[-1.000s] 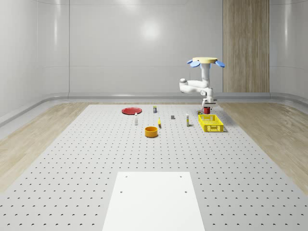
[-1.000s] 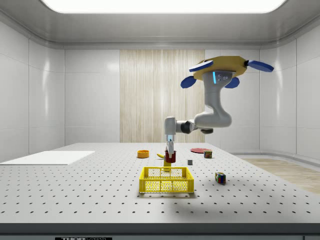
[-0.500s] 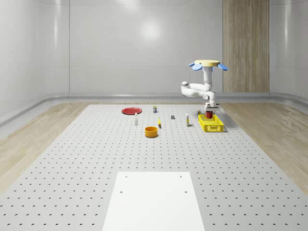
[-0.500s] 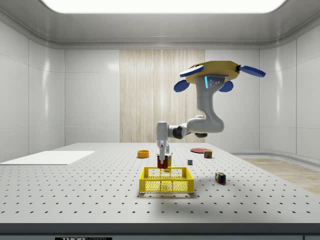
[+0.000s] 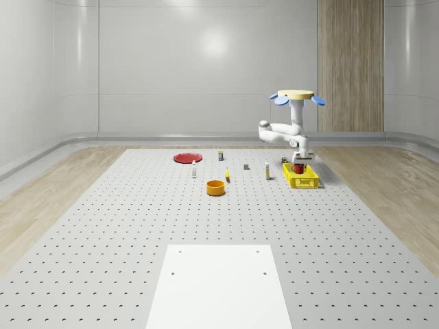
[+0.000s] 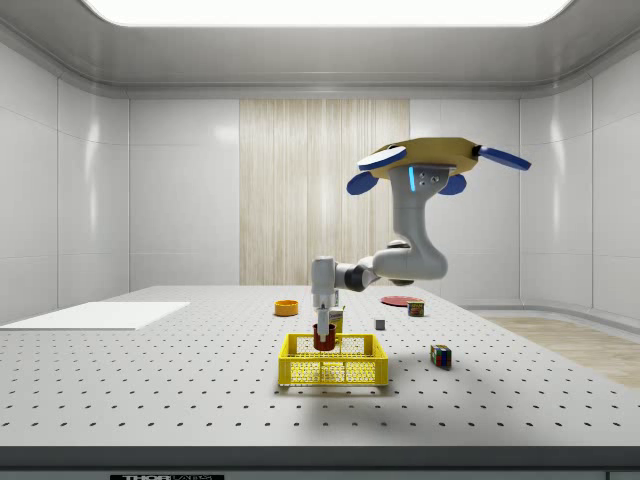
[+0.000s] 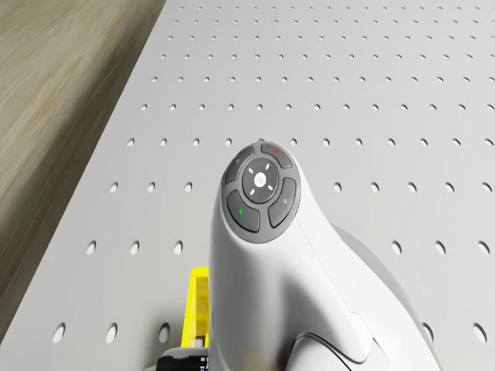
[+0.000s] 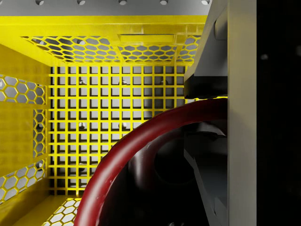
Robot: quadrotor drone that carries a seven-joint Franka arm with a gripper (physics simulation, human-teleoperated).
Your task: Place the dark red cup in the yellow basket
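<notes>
Here, gripper [image 6: 323, 330] clamped on dark red cup [image 6: 323, 339], lowered into yellow basket [image 6: 333, 361], drone [image 6: 432, 160] hovering beside

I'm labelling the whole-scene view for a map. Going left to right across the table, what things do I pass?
Red plate → white bottle → orange bowl → grey block → second bottle → yellow basket with the dark red cup held in it by the tool.

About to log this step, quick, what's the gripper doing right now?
Gripper: closed on the dark red cup, held over the yellow mesh basket; the drone hovers beside it.
</notes>
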